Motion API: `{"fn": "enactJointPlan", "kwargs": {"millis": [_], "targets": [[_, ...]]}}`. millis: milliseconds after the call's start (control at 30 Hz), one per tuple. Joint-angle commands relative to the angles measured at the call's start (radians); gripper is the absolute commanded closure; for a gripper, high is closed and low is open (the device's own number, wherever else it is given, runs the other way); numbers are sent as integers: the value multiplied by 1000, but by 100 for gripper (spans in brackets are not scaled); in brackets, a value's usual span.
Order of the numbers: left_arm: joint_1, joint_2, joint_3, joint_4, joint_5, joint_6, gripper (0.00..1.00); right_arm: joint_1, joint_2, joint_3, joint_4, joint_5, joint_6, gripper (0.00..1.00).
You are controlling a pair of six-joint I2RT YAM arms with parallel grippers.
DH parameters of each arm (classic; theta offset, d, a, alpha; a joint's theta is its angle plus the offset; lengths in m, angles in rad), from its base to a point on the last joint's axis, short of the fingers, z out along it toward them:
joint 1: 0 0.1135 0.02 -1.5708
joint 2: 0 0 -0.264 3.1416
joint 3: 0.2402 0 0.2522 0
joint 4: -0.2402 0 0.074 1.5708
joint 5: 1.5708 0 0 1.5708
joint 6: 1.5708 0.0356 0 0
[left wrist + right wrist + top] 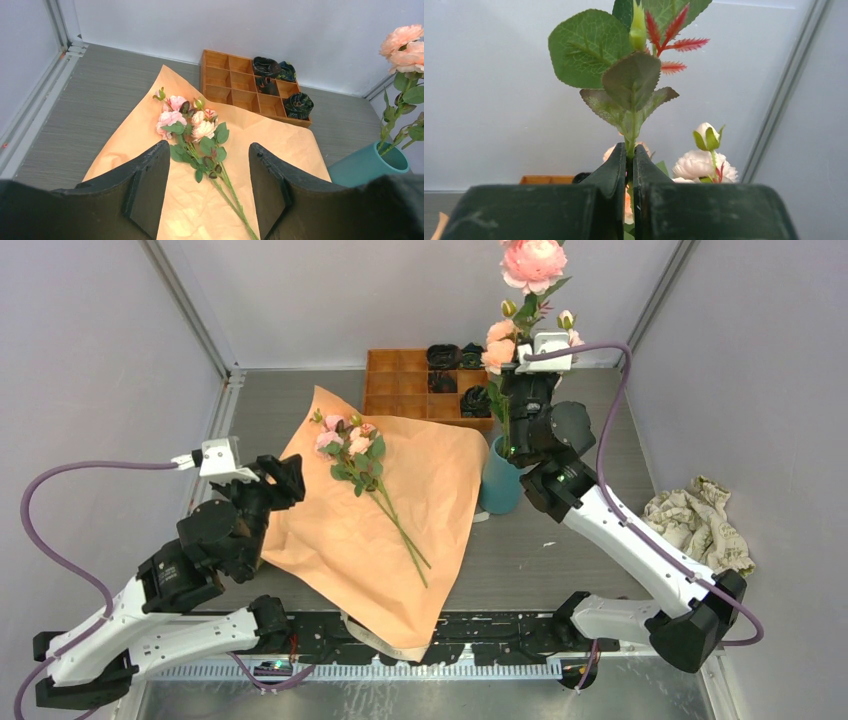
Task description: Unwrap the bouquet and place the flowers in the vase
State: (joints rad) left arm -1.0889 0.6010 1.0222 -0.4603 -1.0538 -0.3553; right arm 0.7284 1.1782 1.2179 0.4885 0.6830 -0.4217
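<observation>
The bouquet lies unwrapped: its peach-orange paper (330, 540) is spread flat on the table. A bunch of pink flowers (348, 440) on long green stems rests on it. My left gripper (285, 476) hovers open at the paper's left edge, and in its wrist view these flowers (192, 122) lie ahead of the spread fingers (150, 185). The teal vase (497, 485) stands right of the paper. Above it my right gripper (510, 390) is shut on the stem of an upright flower branch (533, 262) whose lower end is in the vase. The pinched stem (630, 125) rises between the shut jaws.
An orange compartmented tray (405, 380) with dark rolled bundles (455, 360) stands at the back, just behind the vase. A crumpled floral cream cloth (695, 520) lies at the right wall. Grey walls close in on both sides.
</observation>
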Motion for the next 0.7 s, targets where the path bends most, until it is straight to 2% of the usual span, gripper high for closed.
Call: {"fn": "enactJointPlan", "kwargs": {"millis": [0, 567, 667], "targets": [[0, 12, 11, 72, -5, 18, 40, -34, -39, -36, 77, -7, 74, 99], [1, 70, -8, 108, 20, -5, 37, -36, -159, -291, -30, 2, 288, 99], [1, 83, -8, 110, 23, -8, 37, -36, -188, -332, -55, 5, 317, 92]]}}
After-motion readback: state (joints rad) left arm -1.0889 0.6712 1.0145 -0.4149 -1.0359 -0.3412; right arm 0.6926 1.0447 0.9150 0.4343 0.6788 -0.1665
